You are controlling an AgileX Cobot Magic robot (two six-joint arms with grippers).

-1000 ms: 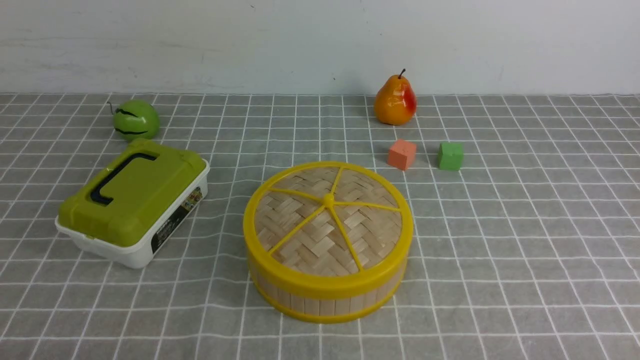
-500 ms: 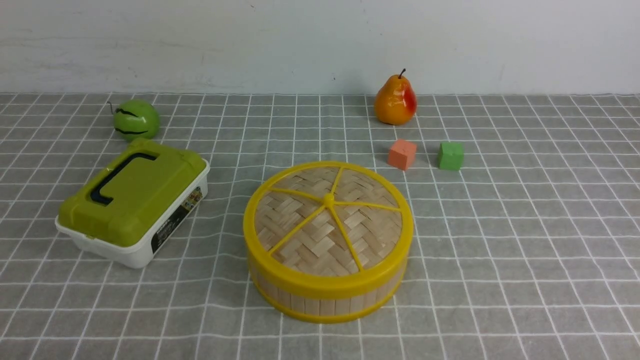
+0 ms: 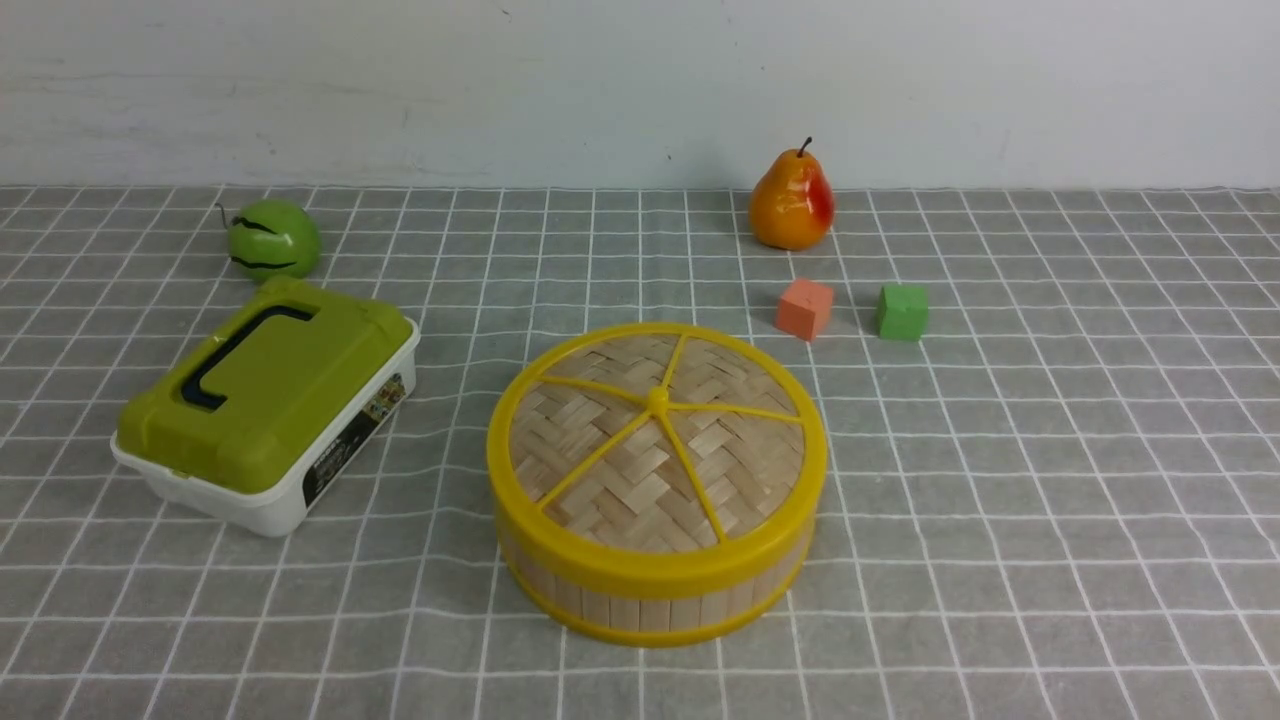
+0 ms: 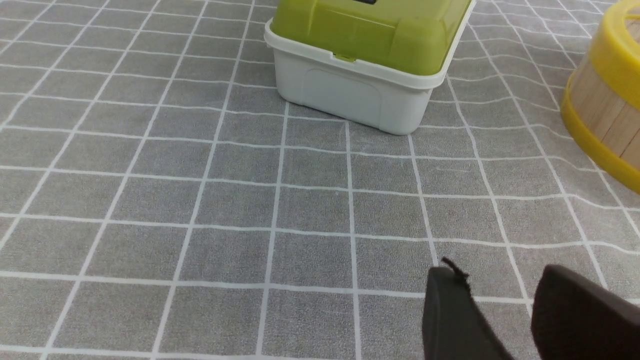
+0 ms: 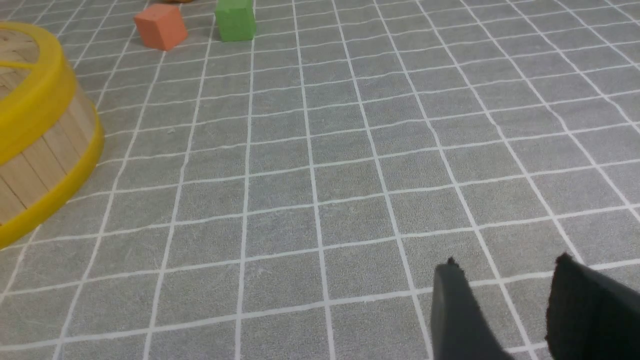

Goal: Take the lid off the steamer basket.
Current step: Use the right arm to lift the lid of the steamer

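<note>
The steamer basket (image 3: 655, 590) stands at the table's middle, bamboo slats between yellow rims. The woven lid (image 3: 655, 445) with yellow spokes and a small centre knob sits closed on it. Neither arm shows in the front view. In the left wrist view my left gripper (image 4: 500, 280) is open and empty over the cloth, with the basket's side (image 4: 607, 115) away from it. In the right wrist view my right gripper (image 5: 505, 267) is open and empty over the cloth, far from the basket's side (image 5: 35, 165).
A white box with an olive-green lid (image 3: 265, 405) sits left of the basket, also in the left wrist view (image 4: 367, 60). A small green watermelon (image 3: 272, 238) lies behind it. A pear (image 3: 790, 200), an orange cube (image 3: 803, 308) and a green cube (image 3: 901, 312) stand behind right.
</note>
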